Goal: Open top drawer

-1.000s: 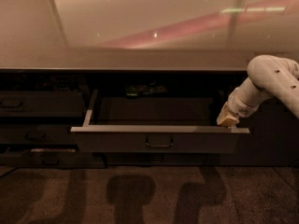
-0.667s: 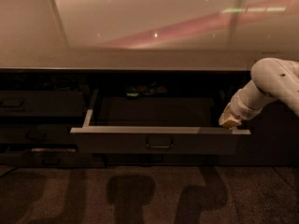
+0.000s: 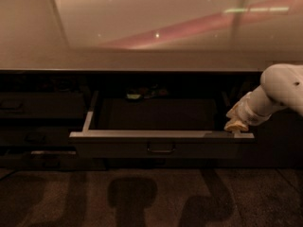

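Note:
The top drawer (image 3: 118,148) stands pulled out from under the counter, its dark grey front carrying a small loop handle (image 3: 160,148) at centre. Pale side rails and a dark inside show behind the front. My gripper (image 3: 236,125) reaches in from the right on a white arm (image 3: 279,91) and rests at the drawer's top rim near its right end. Small objects (image 3: 142,93) lie at the back of the drawer, too dim to name.
A glossy pale countertop (image 3: 142,46) overhangs the drawers. Narrower dark drawer fronts (image 3: 28,108) stack at the left. Dark patterned floor (image 3: 151,197) lies in front, with shadows on it.
The arm and gripper have shifted slightly to the right along the drawer's rim. The drawer stays out at about the same extent.

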Controlling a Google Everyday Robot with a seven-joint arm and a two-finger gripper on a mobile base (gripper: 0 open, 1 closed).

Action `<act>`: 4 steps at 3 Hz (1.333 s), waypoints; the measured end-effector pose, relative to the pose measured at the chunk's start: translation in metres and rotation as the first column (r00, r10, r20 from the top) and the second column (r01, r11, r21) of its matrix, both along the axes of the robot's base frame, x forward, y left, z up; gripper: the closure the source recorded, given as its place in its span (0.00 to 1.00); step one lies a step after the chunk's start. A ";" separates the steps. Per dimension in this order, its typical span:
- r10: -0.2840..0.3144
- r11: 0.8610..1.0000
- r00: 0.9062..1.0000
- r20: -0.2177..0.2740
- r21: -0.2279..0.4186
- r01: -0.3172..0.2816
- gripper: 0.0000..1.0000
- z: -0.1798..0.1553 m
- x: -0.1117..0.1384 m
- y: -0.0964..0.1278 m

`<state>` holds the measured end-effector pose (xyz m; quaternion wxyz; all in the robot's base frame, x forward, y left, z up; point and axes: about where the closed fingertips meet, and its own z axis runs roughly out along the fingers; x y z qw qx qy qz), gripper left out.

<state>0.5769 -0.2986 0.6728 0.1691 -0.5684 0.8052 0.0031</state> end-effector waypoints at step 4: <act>-0.148 0.984 0.988 0.029 -0.100 0.151 0.00 -0.043 -0.087 -0.027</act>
